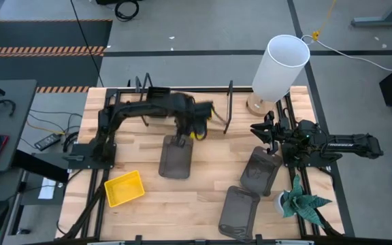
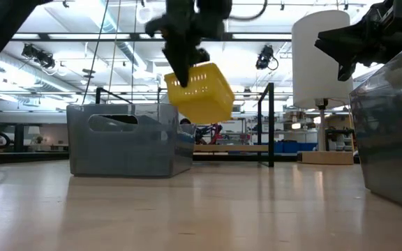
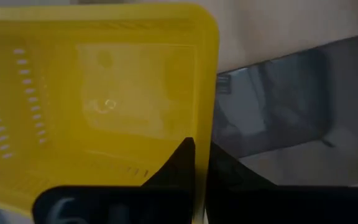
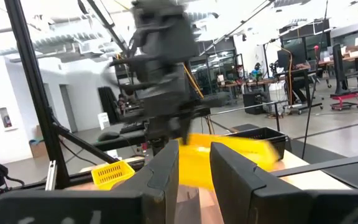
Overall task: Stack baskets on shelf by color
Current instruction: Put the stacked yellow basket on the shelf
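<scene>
The left end effector (image 2: 187, 59) is clamped on the rim of a yellow basket (image 2: 201, 92), held tilted in the air above a dark grey basket (image 1: 176, 157) and just before the shelf (image 1: 182, 95). The right end effector (image 1: 263, 133) waits part-open and empty, farther off.

Grey floor (image 1: 203, 30), striped hazard tape (image 1: 39, 50), ceiling lights (image 2: 326, 5), distant workbenches (image 4: 328, 62)

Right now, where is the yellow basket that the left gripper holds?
In the low view, the yellow basket hangs tilted in the air from the left gripper, above the grey basket. In the high view, it is near the table's far edge, left of the white lamp.
</scene>
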Motion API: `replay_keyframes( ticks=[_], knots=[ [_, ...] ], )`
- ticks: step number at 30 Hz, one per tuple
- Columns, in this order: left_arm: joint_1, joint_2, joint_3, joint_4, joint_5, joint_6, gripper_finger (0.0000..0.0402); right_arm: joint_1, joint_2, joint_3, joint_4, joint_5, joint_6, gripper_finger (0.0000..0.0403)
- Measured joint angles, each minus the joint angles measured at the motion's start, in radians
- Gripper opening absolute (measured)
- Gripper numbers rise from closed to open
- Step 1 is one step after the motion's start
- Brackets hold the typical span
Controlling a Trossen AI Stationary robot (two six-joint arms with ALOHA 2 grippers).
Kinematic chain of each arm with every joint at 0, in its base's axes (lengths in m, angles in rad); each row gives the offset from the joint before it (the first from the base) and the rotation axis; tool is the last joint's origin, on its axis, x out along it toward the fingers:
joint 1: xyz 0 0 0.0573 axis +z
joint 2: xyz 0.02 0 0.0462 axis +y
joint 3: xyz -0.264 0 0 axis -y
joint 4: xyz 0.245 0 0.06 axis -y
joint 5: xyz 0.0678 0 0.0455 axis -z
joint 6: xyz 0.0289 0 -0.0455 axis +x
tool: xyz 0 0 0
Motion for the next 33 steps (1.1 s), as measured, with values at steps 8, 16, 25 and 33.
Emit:
replay_keyframes(
  ticks=[8, 16, 25, 33],
  knots=[
    [0.161, 0.014, 0.000, 0.074, -0.059, -0.015, 0.0013, 0.000, 0.000, 0.000, 0.000, 0.000, 0.000, 0.0096],
    [0.214, 0.028, -0.112, 0.163, -0.079, -0.090, 0.0014, 0.000, 0.000, 0.000, -0.001, 0.000, 0.000, 0.0096],
    [0.163, 0.029, -0.204, 0.186, -0.177, -0.153, 0.0015, 0.000, 0.000, 0.000, -0.001, 0.000, 0.000, 0.0096],
    [0.153, 0.029, -0.256, 0.171, -0.205, -0.220, 0.0018, 0.000, 0.000, 0.000, -0.001, 0.000, 0.000, 0.0096]
  ],
)
